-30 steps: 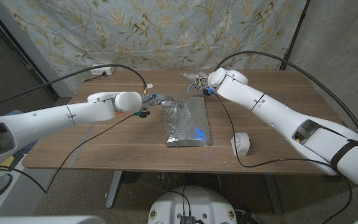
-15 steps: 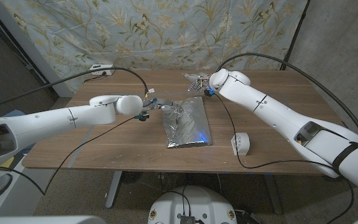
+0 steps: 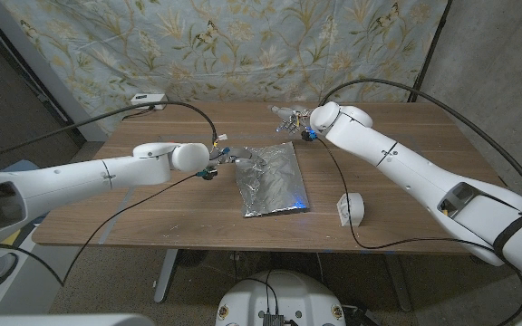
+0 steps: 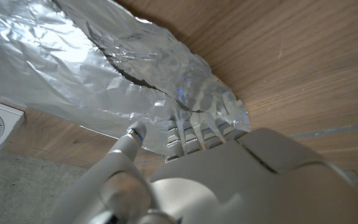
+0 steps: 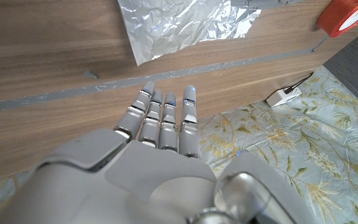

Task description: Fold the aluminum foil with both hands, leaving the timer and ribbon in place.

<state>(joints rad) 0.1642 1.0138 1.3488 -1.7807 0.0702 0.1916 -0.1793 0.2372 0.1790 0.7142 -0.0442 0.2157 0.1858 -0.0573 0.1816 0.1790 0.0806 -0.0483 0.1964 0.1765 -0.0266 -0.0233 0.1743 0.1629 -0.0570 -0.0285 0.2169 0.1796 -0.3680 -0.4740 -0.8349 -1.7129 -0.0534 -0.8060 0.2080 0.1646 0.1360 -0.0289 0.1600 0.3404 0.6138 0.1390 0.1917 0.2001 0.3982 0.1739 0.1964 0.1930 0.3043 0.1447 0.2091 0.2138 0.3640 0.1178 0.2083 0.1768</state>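
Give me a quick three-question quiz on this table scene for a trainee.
1. True or false: the right hand grips the crumpled silver aluminium foil sheet.
2. Which lies to the right of the foil in the head view? A red ribbon roll; B small white timer; C white power strip.
3. Fill in: the ___ hand's fingers touch the foil.
Key: 1 false; 2 B; 3 left hand.

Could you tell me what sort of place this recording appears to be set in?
Probably a makeshift robot lab or test room, not a home. A floral cloth backdrop hangs behind a wooden table, cables trail across it, and bare walls flank the cloth.
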